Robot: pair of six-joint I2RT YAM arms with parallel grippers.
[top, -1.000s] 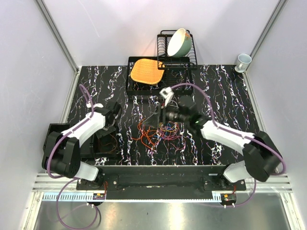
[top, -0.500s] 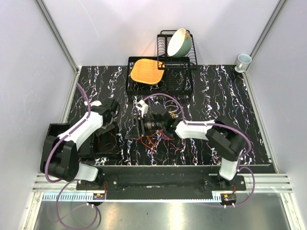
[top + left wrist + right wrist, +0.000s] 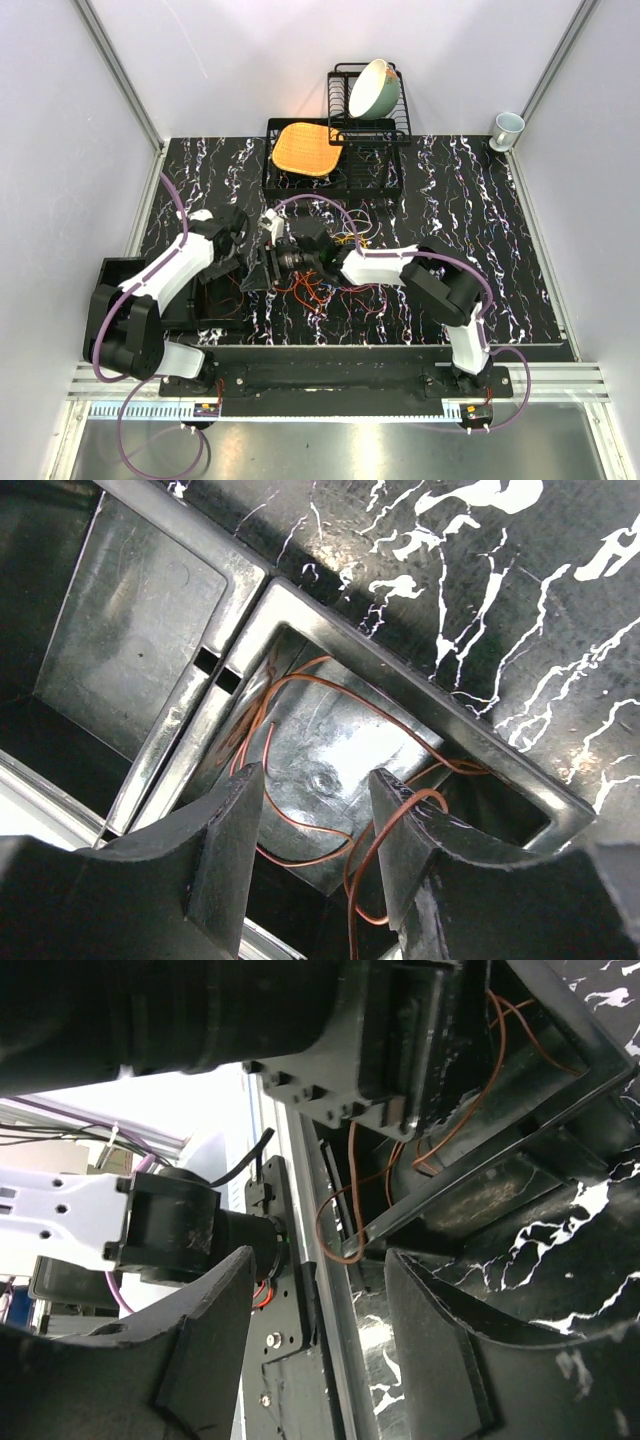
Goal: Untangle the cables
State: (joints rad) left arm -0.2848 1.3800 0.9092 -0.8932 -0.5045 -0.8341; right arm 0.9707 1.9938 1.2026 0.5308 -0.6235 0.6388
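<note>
The cables (image 3: 328,284) lie as a loose tangle of orange-red, yellow, blue and purple loops near the middle of the table. A few orange cables (image 3: 300,825) rest inside a black bin (image 3: 400,680). My left gripper (image 3: 320,777) hangs open over that compartment, and one orange loop curls against its right finger (image 3: 400,825). My right gripper (image 3: 320,1260) is open beside the bin's rim (image 3: 480,1175), where an orange cable loop (image 3: 335,1225) hangs over the edge. From above, the left gripper (image 3: 228,268) and right gripper (image 3: 258,272) are close together at the bin (image 3: 205,305).
A dish rack with a pale bowl (image 3: 375,88) stands at the back. An orange woven mat (image 3: 305,147) lies on a black tray beside it. A mug (image 3: 507,128) is at the back right corner. The left arm's body (image 3: 300,1020) fills the top of the right wrist view.
My right arm has swung left across the tangle to the bin beside the left gripper, its jaws narrowing slightly. The left arm has barely moved.
</note>
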